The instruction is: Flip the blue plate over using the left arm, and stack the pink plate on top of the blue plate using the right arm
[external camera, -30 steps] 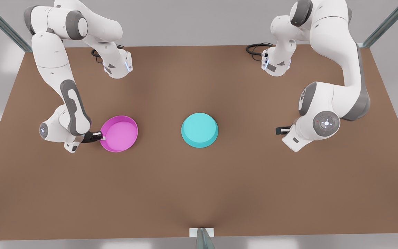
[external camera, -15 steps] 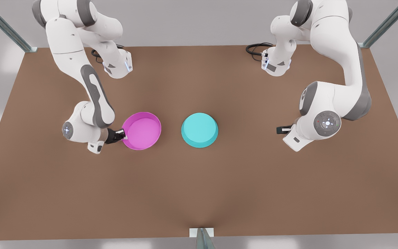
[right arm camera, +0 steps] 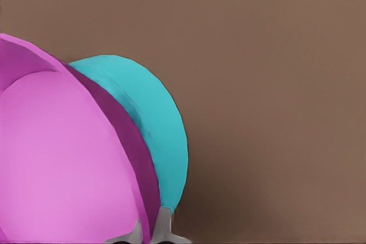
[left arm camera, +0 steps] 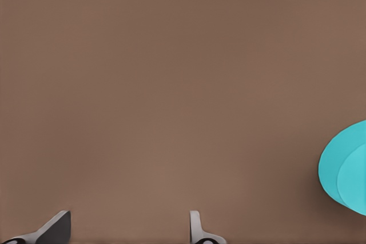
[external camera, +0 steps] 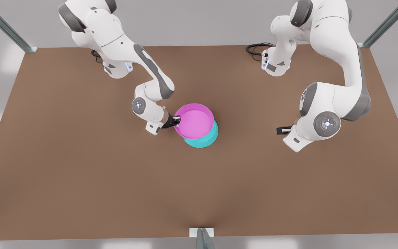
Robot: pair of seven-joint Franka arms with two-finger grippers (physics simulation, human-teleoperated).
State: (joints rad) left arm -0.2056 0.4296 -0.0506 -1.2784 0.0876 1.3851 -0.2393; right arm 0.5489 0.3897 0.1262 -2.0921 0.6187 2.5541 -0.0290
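The round shallow magenta-pink plastic plate (external camera: 194,121) with its paler inside facing up sits right off the tips of the right end effector (external camera: 176,120), reaching away from it toward the front view's right; the right wrist view has the fingers (right arm camera: 163,226) pinched together on that pink plate's (right arm camera: 63,164) raised rim, one inside the wall and one outside. Beyond and beneath the pink plate lies the round turquoise-cyan plastic plate (external camera: 204,140), base up on the brown desk (external camera: 81,166), showing as a crescent past the pink one's far and lower edge; from the wrist camera the cyan dish (right arm camera: 151,124) peeks out behind the pink wall; whether the two plates are touching I cannot tell. The right arm (external camera: 150,74) reaches from its base at the desk's far edge down to a bent wrist, the end effector lying nearly level with the desk and pointing at the plates.

The left end effector (external camera: 280,130) waits well apart from the plates, on their side toward the front view's right, its fingers (left arm camera: 197,230) spread apart and gripping nothing; the cyan plate (left arm camera: 346,167) lies off to one side of it over bare desk (left arm camera: 171,84); the left arm (external camera: 340,65) arches high and folds back low.
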